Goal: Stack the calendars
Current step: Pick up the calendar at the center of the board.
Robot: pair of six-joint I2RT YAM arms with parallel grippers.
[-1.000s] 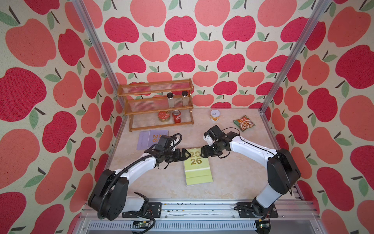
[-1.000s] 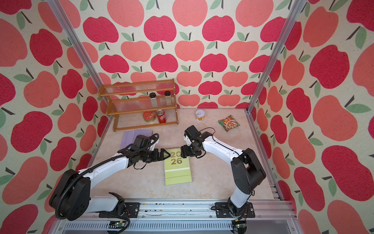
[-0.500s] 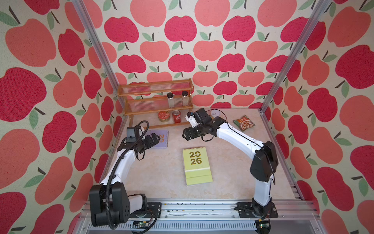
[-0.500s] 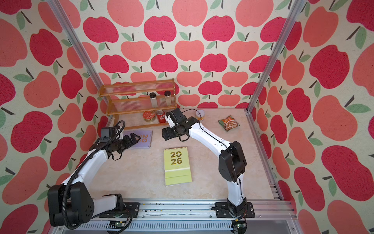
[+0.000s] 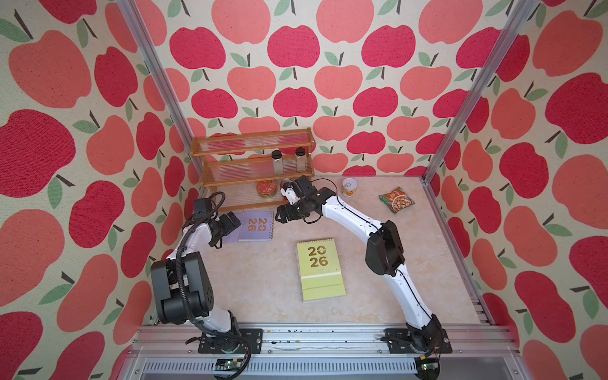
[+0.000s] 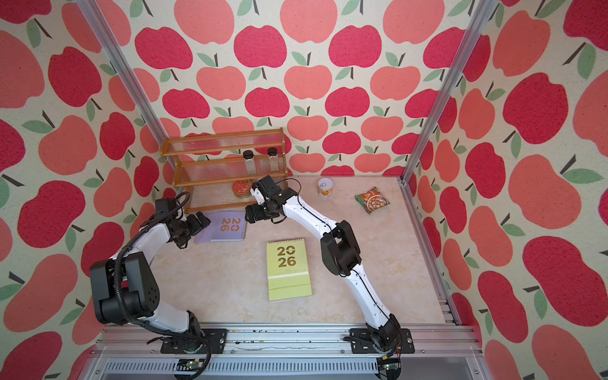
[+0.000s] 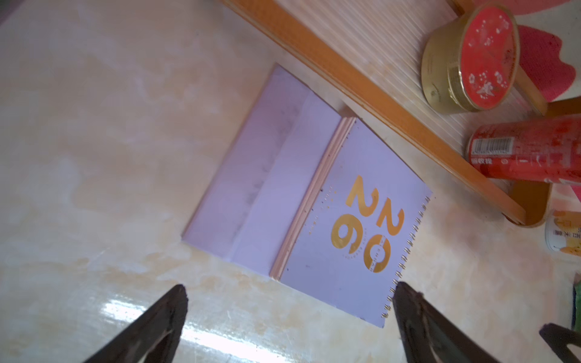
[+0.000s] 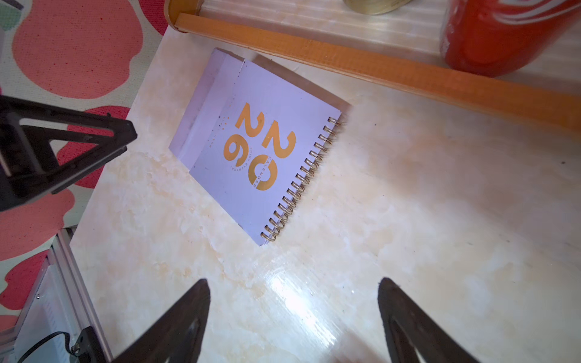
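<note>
A lilac calendar (image 5: 256, 226) (image 6: 228, 226) (image 7: 339, 220) (image 8: 261, 151) with gold numerals lies flat at the back left, just in front of the wooden rack. A yellow-green calendar (image 5: 319, 269) (image 6: 288, 268) lies flat in the middle of the table. My left gripper (image 5: 234, 221) (image 7: 289, 292) hangs open at the lilac calendar's left edge, nothing between its fingers. My right gripper (image 5: 279, 214) (image 8: 294, 289) is open and empty just off the calendar's spiral-bound right edge.
A three-shelf wooden rack (image 5: 253, 164) stands at the back left with two jars, a round red tin (image 5: 266, 188) and a red can (image 8: 503, 31). A white can (image 5: 348, 187) and a green snack packet (image 5: 396, 200) lie at the back right.
Both arms left the yellow-green calendar in the middle and swung back to the lilac calendar by the rack. The right gripper opened wider on the way.
</note>
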